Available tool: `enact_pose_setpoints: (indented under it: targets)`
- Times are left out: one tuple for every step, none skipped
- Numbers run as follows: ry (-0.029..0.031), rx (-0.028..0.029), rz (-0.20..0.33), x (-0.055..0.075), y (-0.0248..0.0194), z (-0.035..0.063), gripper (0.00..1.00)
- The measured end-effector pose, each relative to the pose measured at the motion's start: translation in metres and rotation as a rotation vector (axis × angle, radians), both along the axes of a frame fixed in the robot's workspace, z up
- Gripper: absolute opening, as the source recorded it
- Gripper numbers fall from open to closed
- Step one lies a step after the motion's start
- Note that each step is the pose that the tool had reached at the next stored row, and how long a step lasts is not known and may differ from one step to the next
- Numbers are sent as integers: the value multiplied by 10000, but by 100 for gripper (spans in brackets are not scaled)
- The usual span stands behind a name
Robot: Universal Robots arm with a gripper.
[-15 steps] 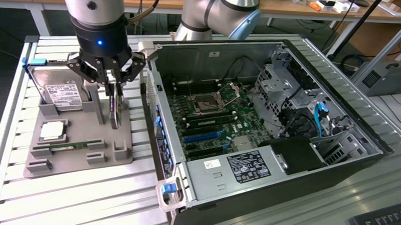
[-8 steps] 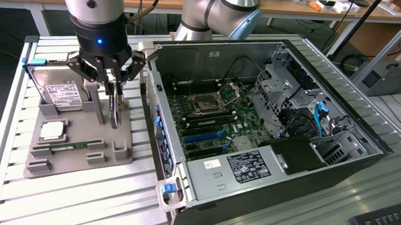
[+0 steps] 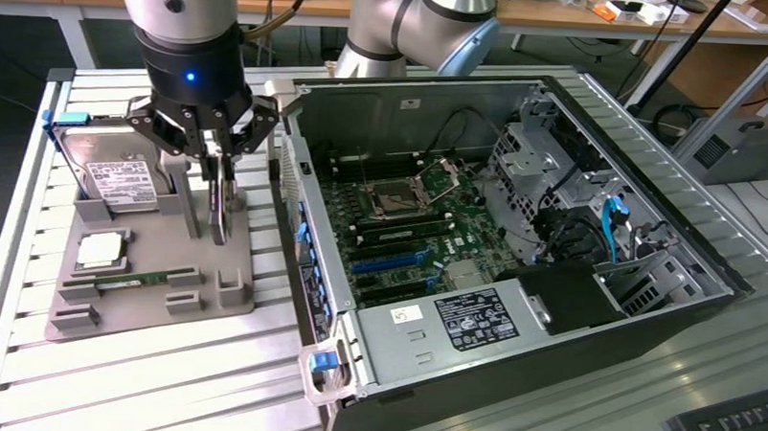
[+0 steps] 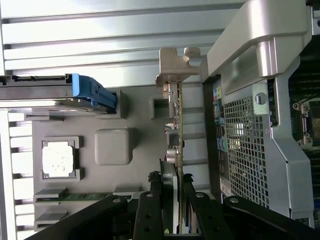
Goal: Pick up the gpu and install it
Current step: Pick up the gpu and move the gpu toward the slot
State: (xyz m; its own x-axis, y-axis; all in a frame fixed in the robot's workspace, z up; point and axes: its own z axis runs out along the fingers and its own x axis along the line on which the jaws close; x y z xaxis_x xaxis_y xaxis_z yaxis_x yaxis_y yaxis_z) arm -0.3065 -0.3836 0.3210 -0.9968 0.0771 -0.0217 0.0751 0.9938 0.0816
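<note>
Figure: single-arm grasp at the parts fixture. We see the end effector (image 3: 214, 162) poised over the grey fixture (image 3: 151, 298) on the slatted worktop (image 3: 136, 379), its black fingers (image 4: 150, 205) closed on the gpu (image 3: 218, 210), one on each face of the card. The gpu stands on edge directly beneath the end effector. We cannot tell whether its lower edge rests in the fixture or has cleared it.

In the wrist view the gpu (image 4: 177, 125) appears edge-on. Its long axis runs straight out from between the fingers to the silver bracket (image 4: 175, 65) at the far end, so the end effector (image 4: 171, 192) holds the card near the end opposite the bracket. That axis lies roughly parallel to the perforated wall (image 4: 245, 150) of the computer case (image 3: 512, 230), which stands just beside the card on the exterior view's right.

We judge the governing relation to be this sideways offset: the open case and its motherboard (image 3: 397, 226) lie to the exterior view's right of the held card. The hard drive (image 3: 124, 182), processor (image 3: 102, 251) and RAM stick (image 3: 126, 280) sit in the fixture on the other side.
</note>
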Motion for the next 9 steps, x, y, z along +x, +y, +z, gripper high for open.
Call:
enact_pose_setpoints:
  targets:
    - [0, 3, 0, 0, 0, 3, 27]
    - [0, 5, 0, 0, 0, 5, 27]
    - [0, 7, 0, 0, 0, 8, 27]
    - [1, 9, 0, 0, 0, 11, 27]
    - [0, 11, 0, 0, 0, 13, 27]
    - [0, 13, 0, 0, -1, 16, 27]
    - [0, 15, 0, 0, -1, 20, 27]
    - [1, 17, 0, 0, -1, 23, 27]
    - [0, 19, 0, 0, -1, 26, 27]
